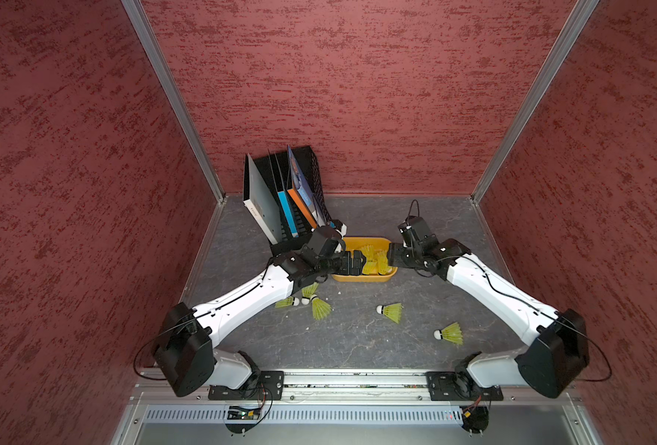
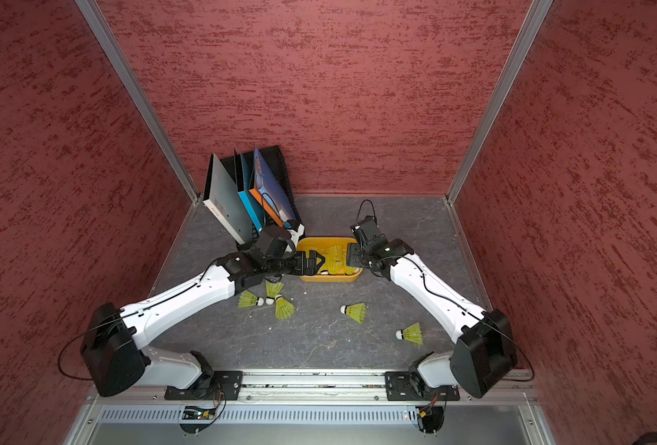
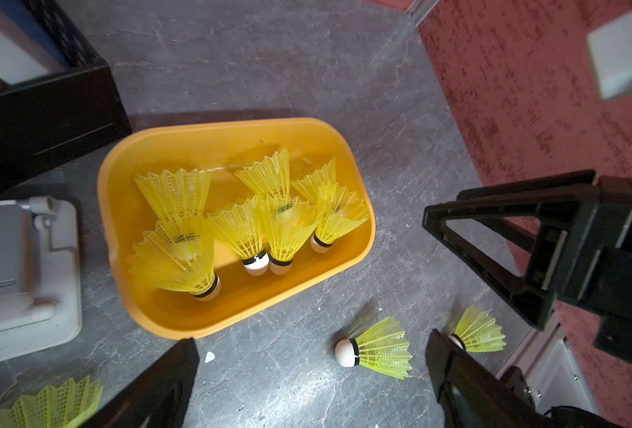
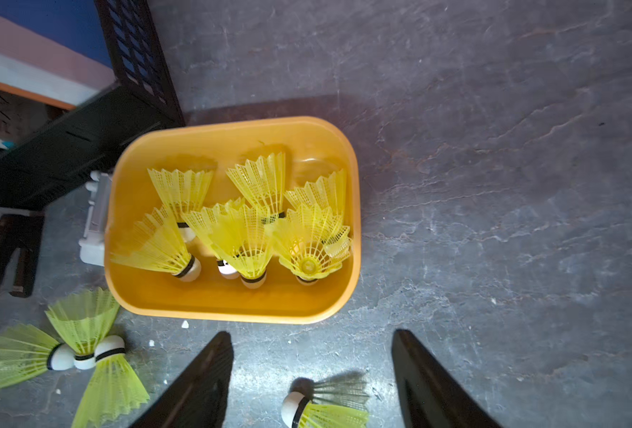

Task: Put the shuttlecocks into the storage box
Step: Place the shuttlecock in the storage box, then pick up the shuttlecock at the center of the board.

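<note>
The storage box sits on the grey table, and everything here is placed from it. Inside it lie about seven shuttlecocks, with their skirts fanned toward the far wall of the box and their white tips toward the near wall, some overlapping. The left gripper hangs above the left end of the box, its jaws spread wide with nothing between them. The right gripper hangs at the right end of the box, just at the rim. In the right wrist view its jaws stand well apart and empty. Five more shuttlecocks lie on the table outside the box, all on its near side. A cluster of three lies near its left front corner, tips close together, partly beneath the left arm. A single one lies in front of its right half, and the last one lies further out to the right front. Behind the left end of the box stands a black mesh file rack holding books, and a small grey-white device lies just beside that same end
</note>
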Tool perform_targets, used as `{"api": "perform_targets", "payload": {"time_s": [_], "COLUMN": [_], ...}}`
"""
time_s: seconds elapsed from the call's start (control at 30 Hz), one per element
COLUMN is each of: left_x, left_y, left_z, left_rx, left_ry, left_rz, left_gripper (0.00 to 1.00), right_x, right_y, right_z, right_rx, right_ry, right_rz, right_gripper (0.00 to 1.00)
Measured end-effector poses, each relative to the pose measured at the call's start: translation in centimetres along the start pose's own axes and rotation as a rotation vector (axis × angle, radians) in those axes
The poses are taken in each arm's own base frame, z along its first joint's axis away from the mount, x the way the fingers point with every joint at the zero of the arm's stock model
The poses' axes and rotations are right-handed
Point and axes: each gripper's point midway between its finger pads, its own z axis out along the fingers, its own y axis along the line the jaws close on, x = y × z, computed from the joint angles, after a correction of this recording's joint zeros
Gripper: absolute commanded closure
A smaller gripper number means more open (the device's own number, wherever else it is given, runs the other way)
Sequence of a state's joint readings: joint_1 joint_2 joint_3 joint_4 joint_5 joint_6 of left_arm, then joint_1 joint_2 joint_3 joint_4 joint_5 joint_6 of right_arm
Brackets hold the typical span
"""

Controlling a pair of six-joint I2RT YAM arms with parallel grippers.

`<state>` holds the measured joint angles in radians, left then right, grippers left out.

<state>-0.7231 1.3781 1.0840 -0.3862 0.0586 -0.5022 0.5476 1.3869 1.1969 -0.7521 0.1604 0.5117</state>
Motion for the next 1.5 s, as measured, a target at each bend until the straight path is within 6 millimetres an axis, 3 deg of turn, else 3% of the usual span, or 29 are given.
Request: {"api": "perform_targets", "payload": {"time_s": [0.2,0.37,0.6,0.8,1.03,1.2,1.5], "left_x": [-0.2,0.4,2.4,5.2,8.4,11.1,13.7], "left_y": [3.7,4.6,5.4,6.0,2.9,0.6,-3.6], "left_z": [-1.6,-2.7,-4.1,-4.4,-4.2,-2.5,0.4], "left_rx": [-0.053,-0.071,-0.075,-0.085,0.036,0.143,0.306], "left_ry": [-0.041,-0.036,-0.018,0.047,0.164,0.295,0.389], "left_rz": [-0.146,-0.196,-0.231,-0.218,-0.020,0.174,0.547], "left_gripper": [0.00,0.00,0.00,0.01,0.01,0.02,0.05], "right_x": [0.8,2.8,6.8,10.2,12.0,13.3,16.1], "right_y": [1.1,2.5,5.0,5.3,4.3,2.5,0.2], "right_z": [-2.0,-2.9,-3.4,-3.1,-3.7,-4.8,-7.6], "right_rx": [-0.020,-0.034,-0.061,-0.060,-0.068,-0.056,-0.057], "right_ry": [0.002,0.035,0.091,0.145,0.161,0.193,0.310], "right_rz": [-0.019,-0.052,-0.149,-0.206,-0.188,-0.148,-0.032], "right_gripper": [0.18,0.02,0.02,0.02,0.02,0.02,0.01]}}
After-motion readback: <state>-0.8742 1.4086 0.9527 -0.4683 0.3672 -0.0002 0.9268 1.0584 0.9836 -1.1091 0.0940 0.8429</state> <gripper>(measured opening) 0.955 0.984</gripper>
